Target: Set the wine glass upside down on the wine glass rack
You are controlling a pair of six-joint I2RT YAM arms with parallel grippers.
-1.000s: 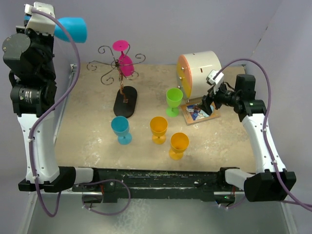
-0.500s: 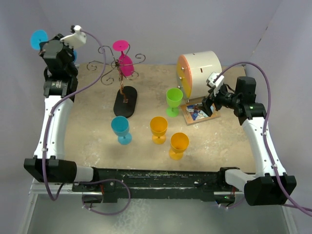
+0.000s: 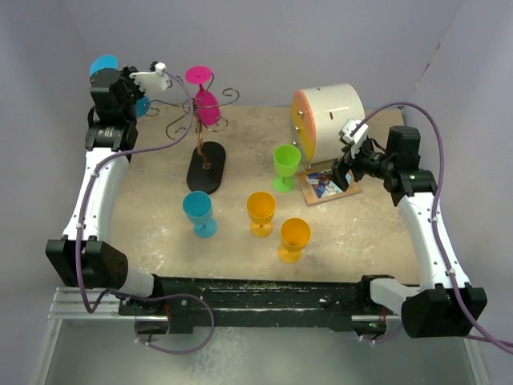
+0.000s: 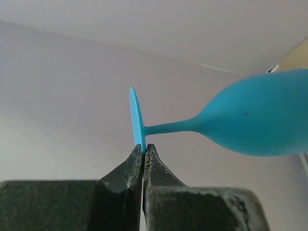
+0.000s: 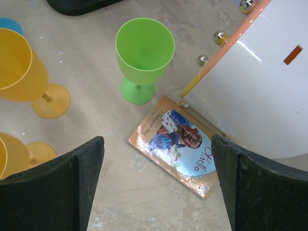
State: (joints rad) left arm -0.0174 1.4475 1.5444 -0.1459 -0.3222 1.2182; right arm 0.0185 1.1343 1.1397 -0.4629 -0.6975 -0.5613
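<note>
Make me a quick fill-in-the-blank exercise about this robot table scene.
The left gripper is shut on the foot of a wine glass coloured ____.
The hanging glass on the wine glass rack is ____.
Under the open right gripper lies a book; the glass beside it is ____.
Missing words: blue, pink, green.

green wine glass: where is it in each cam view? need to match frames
Top external: green wine glass, right of centre, just left of the white drum.
Left wrist: not in it; only the blue glass, its foot pinched by the left gripper.
Right wrist: upper centre, upright, above the picture card.
Shared landmark: the white drum's orange face, right of the glass in both.
</note>
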